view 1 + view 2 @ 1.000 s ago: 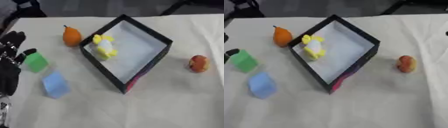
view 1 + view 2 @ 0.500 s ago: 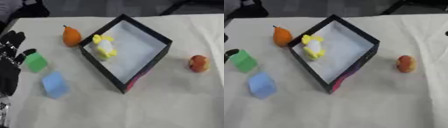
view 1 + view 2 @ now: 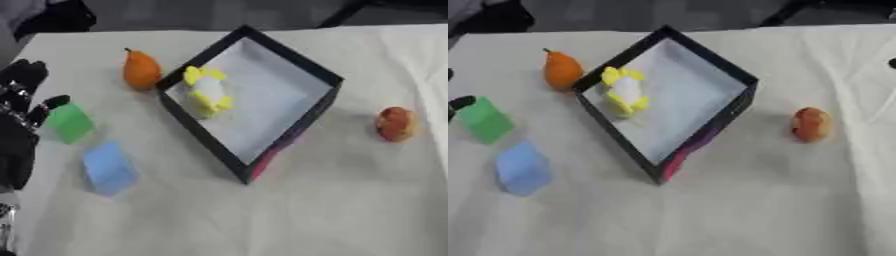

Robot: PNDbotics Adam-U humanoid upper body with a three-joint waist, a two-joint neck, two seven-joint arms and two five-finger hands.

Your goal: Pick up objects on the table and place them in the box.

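Note:
A black box with a white floor stands turned like a diamond in the middle of the table. A yellow and white toy lies inside it near its left wall. An orange pear stands just left of the box. A green block and a light blue block lie further left. A red and orange fruit lies to the right of the box. My left hand is at the left edge with fingers up and relaxed, a fingertip above the green block. My right hand shows only a fingertip, at the right edge of the right eye view.
A white cloth covers the table. Its far edge meets a dark background at the top. A dark shape sits beyond the far left corner.

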